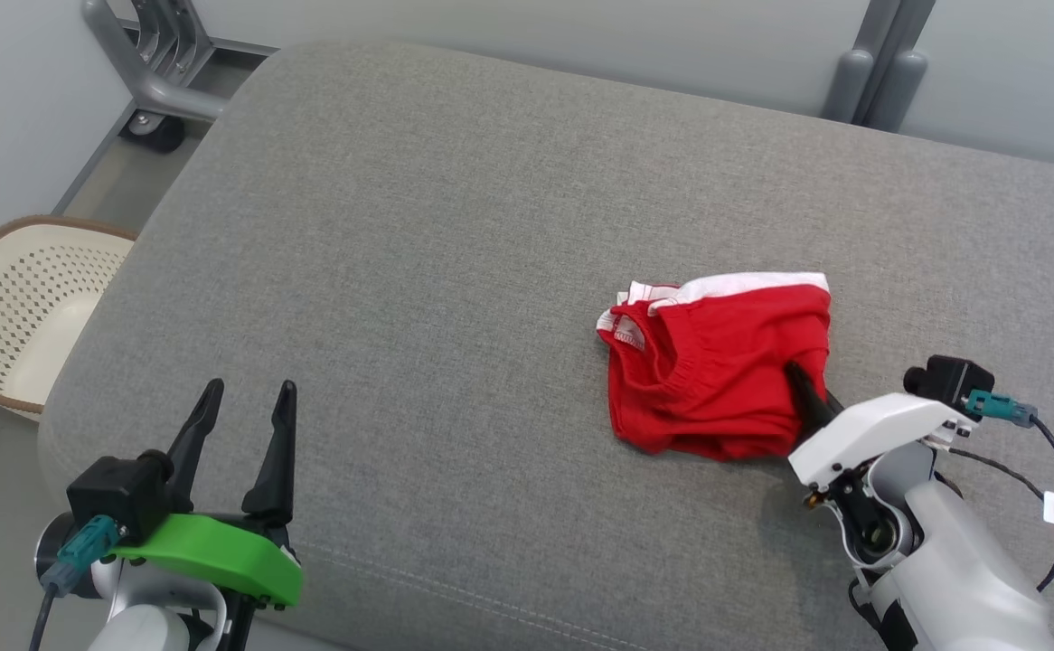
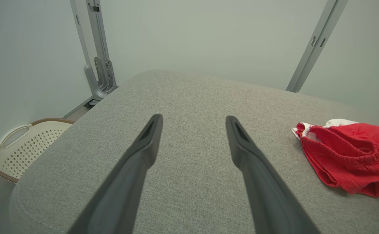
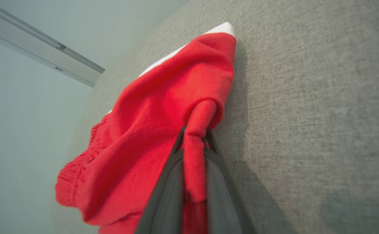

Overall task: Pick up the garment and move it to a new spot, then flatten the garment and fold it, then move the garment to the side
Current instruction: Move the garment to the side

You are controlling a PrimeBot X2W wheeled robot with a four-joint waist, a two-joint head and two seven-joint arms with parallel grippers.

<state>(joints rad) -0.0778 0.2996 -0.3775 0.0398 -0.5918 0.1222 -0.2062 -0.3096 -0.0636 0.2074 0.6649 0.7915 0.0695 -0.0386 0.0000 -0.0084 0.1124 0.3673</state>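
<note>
The garment (image 1: 717,366) is a pair of red shorts with white trim, bunched up on the right half of the grey cushion (image 1: 455,226). My right gripper (image 1: 798,375) is shut on a fold of red cloth at the garment's near right edge; in the right wrist view the pinched fold (image 3: 194,143) runs between the two dark fingers (image 3: 170,182). My left gripper (image 1: 247,402) stands open over the cushion's near left part, nothing between its fingers (image 2: 144,152). In the left wrist view the garment (image 2: 345,152) lies far to the right.
A cream perforated basket (image 1: 21,307) stands on the floor left of the cushion. Grey metal frame legs (image 1: 152,63) rise behind the cushion at the back left, and others (image 1: 879,63) at the back right. Bare cushion stretches across the middle and left.
</note>
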